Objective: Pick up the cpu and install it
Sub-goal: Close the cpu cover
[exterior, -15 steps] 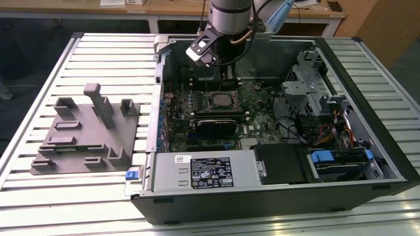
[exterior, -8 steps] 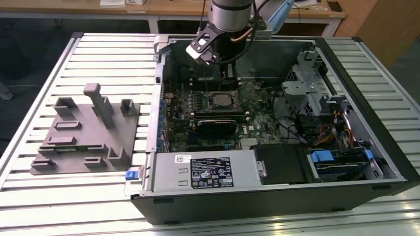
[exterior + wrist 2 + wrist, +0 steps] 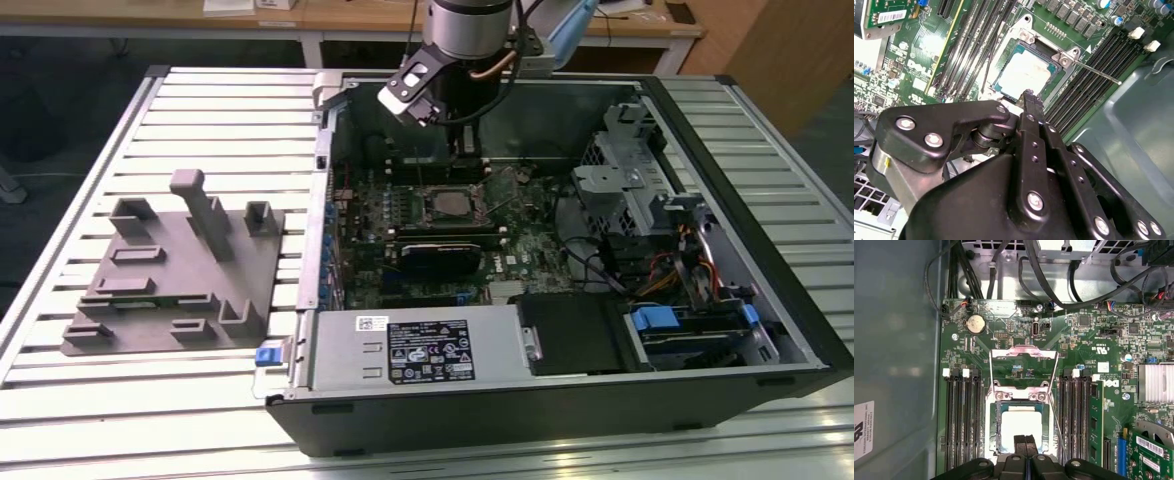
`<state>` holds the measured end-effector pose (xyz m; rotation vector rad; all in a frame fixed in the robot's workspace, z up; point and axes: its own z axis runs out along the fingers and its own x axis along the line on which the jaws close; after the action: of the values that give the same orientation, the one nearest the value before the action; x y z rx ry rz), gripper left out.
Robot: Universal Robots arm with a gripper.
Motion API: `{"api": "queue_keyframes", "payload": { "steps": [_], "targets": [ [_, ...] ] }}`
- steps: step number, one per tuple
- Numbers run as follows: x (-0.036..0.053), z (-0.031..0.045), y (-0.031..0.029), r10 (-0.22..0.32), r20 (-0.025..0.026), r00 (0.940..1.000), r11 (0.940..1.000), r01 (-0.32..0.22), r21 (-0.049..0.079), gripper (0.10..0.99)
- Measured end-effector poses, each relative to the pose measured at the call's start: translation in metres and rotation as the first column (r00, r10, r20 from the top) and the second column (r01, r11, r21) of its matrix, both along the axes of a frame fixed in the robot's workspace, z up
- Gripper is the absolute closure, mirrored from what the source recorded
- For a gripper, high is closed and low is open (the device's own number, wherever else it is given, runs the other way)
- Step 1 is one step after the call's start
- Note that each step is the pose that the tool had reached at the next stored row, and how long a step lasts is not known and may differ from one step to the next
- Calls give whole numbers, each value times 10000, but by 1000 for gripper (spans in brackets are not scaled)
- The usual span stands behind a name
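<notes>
The cpu (image 3: 1019,426), a small pale silver square, lies flat in the motherboard socket (image 3: 996,427), and it appears too in the second wrist view (image 3: 1024,72). The socket's metal load plate (image 3: 1024,367) is flipped open beside it, with the thin lever (image 3: 1099,72) swung out. My gripper (image 3: 1025,442) hangs just above the chip's edge with its two black fingers pressed together and nothing between them. In the exterior view the gripper (image 3: 461,152) reaches down into the open computer case (image 3: 747,330), over the socket (image 3: 447,204).
A grey plastic tray (image 3: 174,270) with upright blocks lies on the slatted table at the exterior view's left. Inside the case are a black expansion card (image 3: 441,255), the power supply (image 3: 414,345), drive cages (image 3: 627,180), cables (image 3: 1054,290) and memory slots (image 3: 961,415) on either side of the socket.
</notes>
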<state>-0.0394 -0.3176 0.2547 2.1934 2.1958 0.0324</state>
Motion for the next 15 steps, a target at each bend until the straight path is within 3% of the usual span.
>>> {"api": "queue_keyframes", "payload": {
  "steps": [15],
  "targets": [
    [8,1,3,-1,-1,10000,10000,1,0,980]
  ]
}}
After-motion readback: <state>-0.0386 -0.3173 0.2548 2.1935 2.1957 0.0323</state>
